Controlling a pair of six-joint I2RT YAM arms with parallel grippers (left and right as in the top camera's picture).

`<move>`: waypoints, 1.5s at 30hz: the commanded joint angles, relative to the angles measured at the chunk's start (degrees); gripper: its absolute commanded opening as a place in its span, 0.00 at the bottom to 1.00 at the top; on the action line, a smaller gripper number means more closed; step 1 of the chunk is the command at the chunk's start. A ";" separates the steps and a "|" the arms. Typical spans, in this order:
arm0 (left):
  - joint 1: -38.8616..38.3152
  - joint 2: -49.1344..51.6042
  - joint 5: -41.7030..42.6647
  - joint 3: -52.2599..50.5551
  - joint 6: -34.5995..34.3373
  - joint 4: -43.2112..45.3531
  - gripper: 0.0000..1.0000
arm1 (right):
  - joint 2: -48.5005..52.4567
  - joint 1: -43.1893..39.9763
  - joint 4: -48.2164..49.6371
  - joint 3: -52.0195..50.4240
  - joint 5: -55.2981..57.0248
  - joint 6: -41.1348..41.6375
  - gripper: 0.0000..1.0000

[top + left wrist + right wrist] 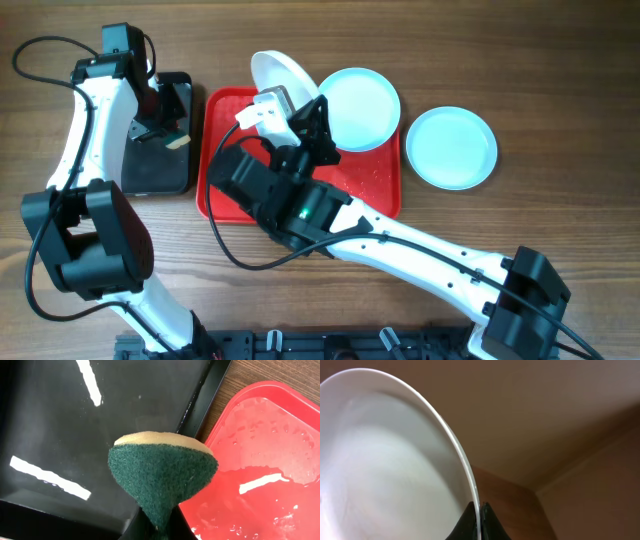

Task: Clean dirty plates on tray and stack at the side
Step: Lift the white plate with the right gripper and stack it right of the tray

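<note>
Gripped tilted pale round plate [275, 68] by its rim in right gripper [480, 512] over top edge of red plastic tray [222, 190], green-faced sponge [162, 477] in left gripper [168, 128] over black rectangular bin [150, 178], upper left.

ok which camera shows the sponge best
The left wrist view: the sponge fills the centre, green scouring face and yellow top clear, over the black bin. Overhead shows only a small pale sliver; the right wrist view shows none of it.
</note>
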 commanded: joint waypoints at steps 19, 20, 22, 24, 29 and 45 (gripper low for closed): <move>0.17 0.63 -0.74 -0.31 -0.74 0.15 0.04 | -3.52 -11.02 -20.90 0.37 -49.55 31.21 0.04; 0.17 0.63 -0.74 -0.31 -0.72 0.15 0.04 | -4.48 -13.40 -21.09 0.37 -53.62 31.19 0.04; 0.17 0.63 -0.74 -0.31 -0.74 0.15 0.04 | -6.32 -18.88 -21.51 0.37 -61.33 29.90 0.04; 0.15 0.63 -0.74 -0.31 -0.72 0.15 0.04 | -7.96 -25.09 -22.08 0.37 -68.81 27.71 0.04; 0.15 0.63 -0.74 -0.31 -0.74 0.13 0.04 | -9.55 -40.68 -26.16 0.37 -79.45 25.73 0.04; 0.15 0.63 -0.72 -0.31 -0.74 0.15 0.04 | -9.38 -72.89 -24.74 -14.27 -80.94 20.74 0.04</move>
